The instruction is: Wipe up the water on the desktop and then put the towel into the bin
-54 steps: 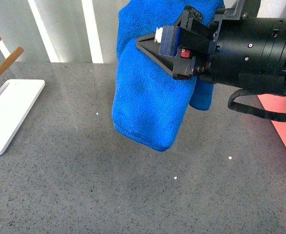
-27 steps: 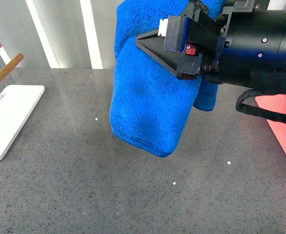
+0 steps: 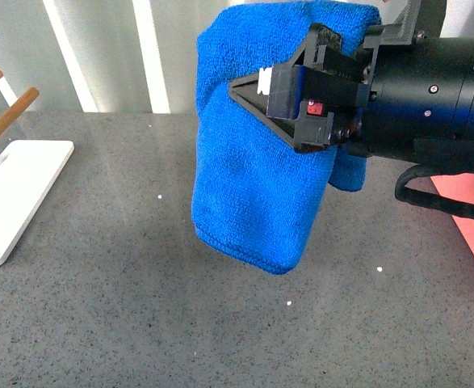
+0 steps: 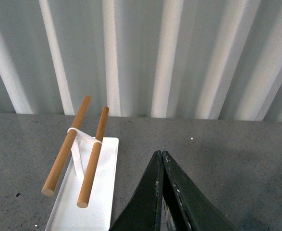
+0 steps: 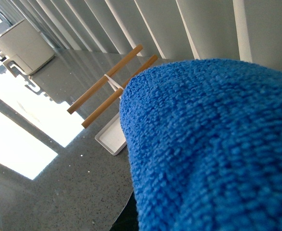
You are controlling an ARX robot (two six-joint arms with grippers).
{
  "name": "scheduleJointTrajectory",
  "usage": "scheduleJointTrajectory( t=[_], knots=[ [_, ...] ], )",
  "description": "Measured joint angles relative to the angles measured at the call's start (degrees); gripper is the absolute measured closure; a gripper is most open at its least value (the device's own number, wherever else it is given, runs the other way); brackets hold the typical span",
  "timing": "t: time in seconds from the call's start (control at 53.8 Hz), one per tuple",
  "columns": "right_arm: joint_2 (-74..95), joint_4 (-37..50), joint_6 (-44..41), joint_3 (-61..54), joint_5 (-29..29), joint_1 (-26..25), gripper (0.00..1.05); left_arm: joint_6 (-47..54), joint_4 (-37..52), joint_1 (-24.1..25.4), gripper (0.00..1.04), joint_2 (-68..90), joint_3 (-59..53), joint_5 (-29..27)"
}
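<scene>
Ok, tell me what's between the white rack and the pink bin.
In the front view, only bare desktop with a few white specks. The towel, held by the right gripper, hangs over that stretch.

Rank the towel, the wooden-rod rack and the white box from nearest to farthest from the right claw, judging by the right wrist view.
1. The towel: clamped in the right claw, filling the foreground.
2. The rack: standing on the desktop, past the towel.
3. The white box: farthest, well beyond the rack.
</scene>
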Motion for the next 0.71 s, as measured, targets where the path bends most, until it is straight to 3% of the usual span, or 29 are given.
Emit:
scheduleJointTrajectory(
  t=[0.149,0.707],
  knots=[
    [-0.4,-1.0,-0.9,0.0,0.1,0.5,1.0,0.0,0.9,0.0,1.01,-1.9,-1.6,0.0],
    [-1.6,-2.3,-2.0,-2.2,-0.8,-0.7,1.0,0.0,-14.7,0.0,1.01,-18.2,-1.6,0.0]
  ],
)
